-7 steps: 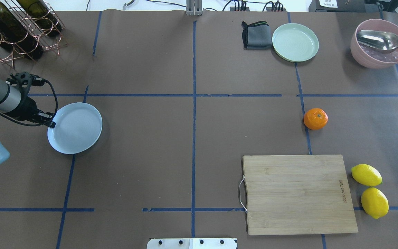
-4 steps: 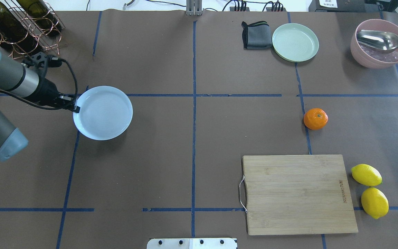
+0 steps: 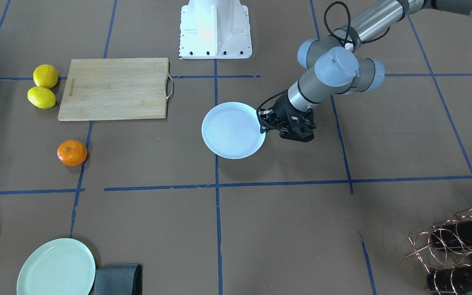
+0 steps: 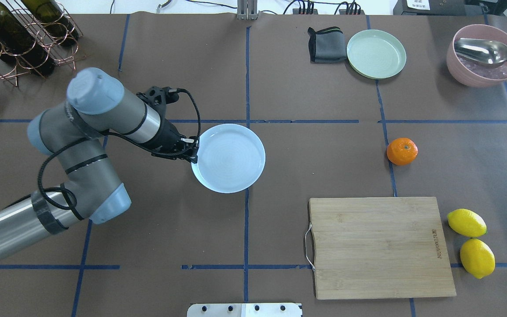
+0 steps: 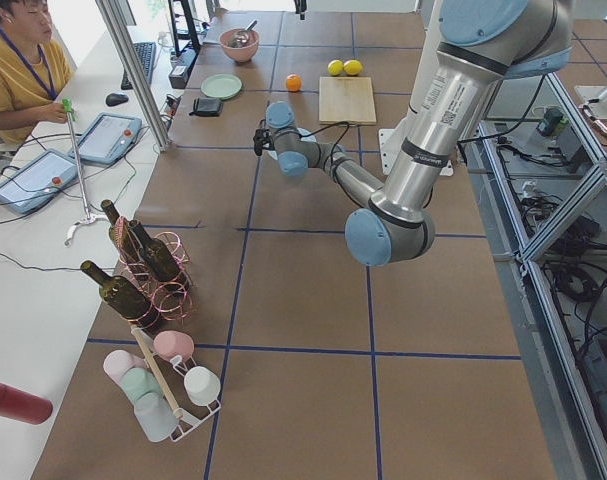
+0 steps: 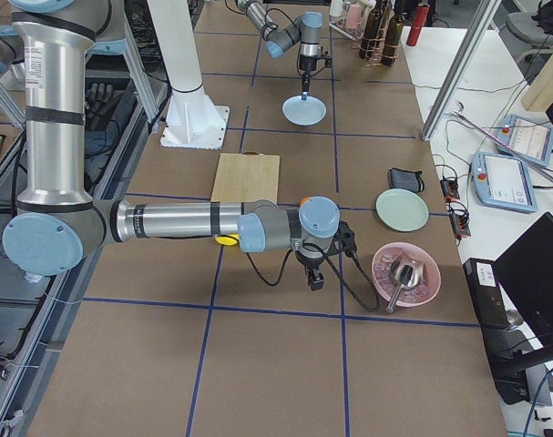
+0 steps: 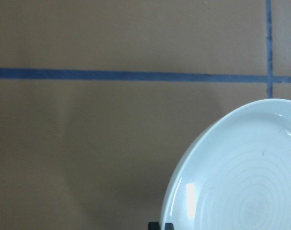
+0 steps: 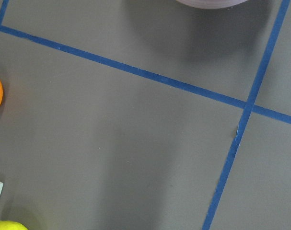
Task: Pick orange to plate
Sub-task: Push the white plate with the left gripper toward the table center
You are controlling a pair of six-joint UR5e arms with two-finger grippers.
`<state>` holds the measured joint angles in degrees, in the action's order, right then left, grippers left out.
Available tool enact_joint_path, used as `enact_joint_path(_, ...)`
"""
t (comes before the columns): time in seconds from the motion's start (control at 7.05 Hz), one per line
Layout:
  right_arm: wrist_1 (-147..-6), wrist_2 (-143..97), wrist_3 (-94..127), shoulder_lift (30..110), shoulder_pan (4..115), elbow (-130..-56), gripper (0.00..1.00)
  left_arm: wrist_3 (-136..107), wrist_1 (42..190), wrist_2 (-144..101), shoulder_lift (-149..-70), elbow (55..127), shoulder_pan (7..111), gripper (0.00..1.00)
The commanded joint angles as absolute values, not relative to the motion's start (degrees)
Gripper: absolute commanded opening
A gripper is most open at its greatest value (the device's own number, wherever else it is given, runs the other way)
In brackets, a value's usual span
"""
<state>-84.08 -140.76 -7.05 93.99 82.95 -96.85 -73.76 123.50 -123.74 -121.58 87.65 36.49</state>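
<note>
Plate [image 4: 228, 158], rim pinched in left jaws, has moved from the counter's [image 4: 170, 220] left edge to its centre within a second; orange [image 4: 402, 151] unmoved, well apart toward the right edge. Judged: plate being brought nearer the fruit, pick not begun; right jaws open

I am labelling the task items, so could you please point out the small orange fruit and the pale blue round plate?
small orange fruit [image 4: 402, 151], overhead view, middle of its top side.
pale blue round plate [image 4: 231, 159], overhead view, bare middle.
</note>
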Motion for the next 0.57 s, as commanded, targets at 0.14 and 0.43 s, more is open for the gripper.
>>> enact_joint_path(0.14, -83.85, -140.63, -6.94, 94.04, 81.74, -96.94, 1.00, -75.84, 129.01, -119.62, -123.83, 81.93, 32.35, 0.00)
enact_joint_path(0.43, -83.85, -140.62, -6.94, 93.69, 79.99, -97.03, 1.00, -76.20, 129.11, -119.62, -123.84, 81.83, 31.99, 0.00)
